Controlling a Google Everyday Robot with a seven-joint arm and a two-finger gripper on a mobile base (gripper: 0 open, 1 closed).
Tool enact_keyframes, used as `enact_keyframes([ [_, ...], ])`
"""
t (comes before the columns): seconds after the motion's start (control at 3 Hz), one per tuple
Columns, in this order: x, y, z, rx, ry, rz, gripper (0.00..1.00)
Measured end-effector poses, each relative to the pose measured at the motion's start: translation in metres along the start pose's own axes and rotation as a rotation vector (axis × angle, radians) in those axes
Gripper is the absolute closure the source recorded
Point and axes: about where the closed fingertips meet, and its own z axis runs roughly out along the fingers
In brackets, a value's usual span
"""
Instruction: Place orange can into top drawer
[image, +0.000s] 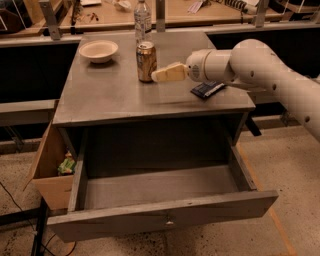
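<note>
The can stands upright on the surface, well behind the open drawer. The tool hovers just beside its upper half (spread or pressed together, I cannot tell). Probably light, stiff yet dentable, and slick, so grip mid-body, gently.
</note>
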Motion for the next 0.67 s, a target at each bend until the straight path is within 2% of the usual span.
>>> enact_keyframes([
  [0.33, -0.006, -0.002, 0.041, -0.032, -0.037, -0.025, 0.0],
  [0.67, -0.01, 0.01, 0.074, -0.107, -0.058, -0.015, 0.0],
])
